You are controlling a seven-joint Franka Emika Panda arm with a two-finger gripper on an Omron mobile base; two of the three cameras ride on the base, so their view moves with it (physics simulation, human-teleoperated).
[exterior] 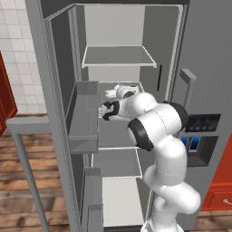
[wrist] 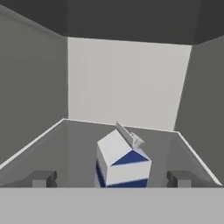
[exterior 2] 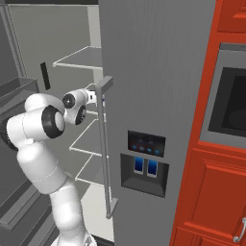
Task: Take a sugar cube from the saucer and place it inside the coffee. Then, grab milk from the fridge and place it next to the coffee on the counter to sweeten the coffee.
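Note:
The fridge [exterior: 149, 41] stands open and my arm reaches onto its middle shelf. On that shelf stands the milk [wrist: 121, 164], a white gable-top carton with blue markings, upright. My gripper [wrist: 113, 179] is open; its two dark fingertips [wrist: 43, 178] flank the carton on either side with wide gaps, touching nothing. From the left base view the hand [exterior: 123, 93] is deep inside the compartment. The sugar cube, saucer, coffee and counter are out of view.
The open left door carries grey bins [exterior: 84, 118] close beside my forearm. Another shelf [exterior: 118, 56] hangs above the hand. The shut right door has a long bar handle [exterior 2: 102, 144] and a dispenser panel [exterior 2: 144, 163]. Red cabinets [exterior 2: 211, 192] stand to the right.

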